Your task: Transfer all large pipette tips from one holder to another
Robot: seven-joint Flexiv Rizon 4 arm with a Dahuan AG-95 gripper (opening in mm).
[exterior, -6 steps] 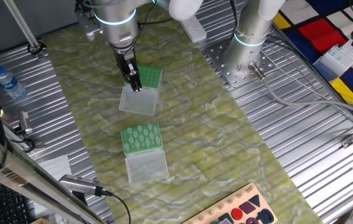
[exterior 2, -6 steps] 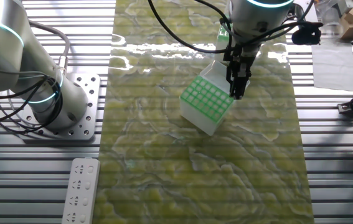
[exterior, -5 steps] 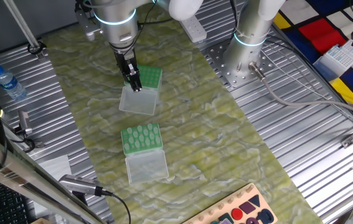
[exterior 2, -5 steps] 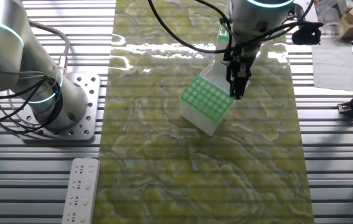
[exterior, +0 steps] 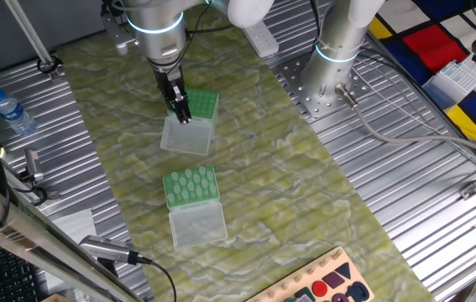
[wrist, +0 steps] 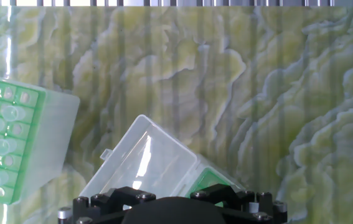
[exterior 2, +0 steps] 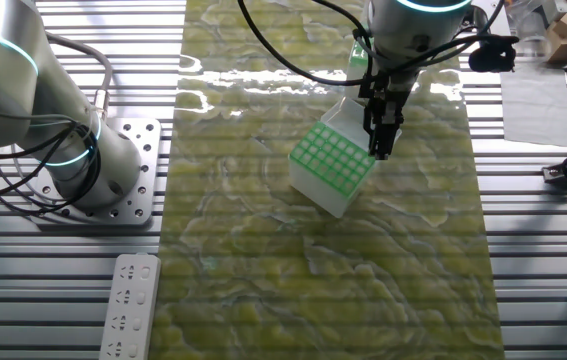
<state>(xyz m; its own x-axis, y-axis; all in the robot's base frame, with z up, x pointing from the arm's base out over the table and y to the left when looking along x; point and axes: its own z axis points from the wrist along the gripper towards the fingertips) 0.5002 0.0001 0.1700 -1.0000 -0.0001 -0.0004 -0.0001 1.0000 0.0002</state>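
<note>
Green-topped box (exterior: pixel 200 104) directly below, not touching, pincer (exterior: pixel 184 118).

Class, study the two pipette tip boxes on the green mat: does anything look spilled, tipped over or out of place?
Nothing stands out. Both green-topped boxes sit upright with clear lids open flat, no tips lie loose on the mat, and the gripper hovers at the far box.

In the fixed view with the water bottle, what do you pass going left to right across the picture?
Water bottle → gripper over the far green-topped box → second robot's base → red and blue panel.
</note>
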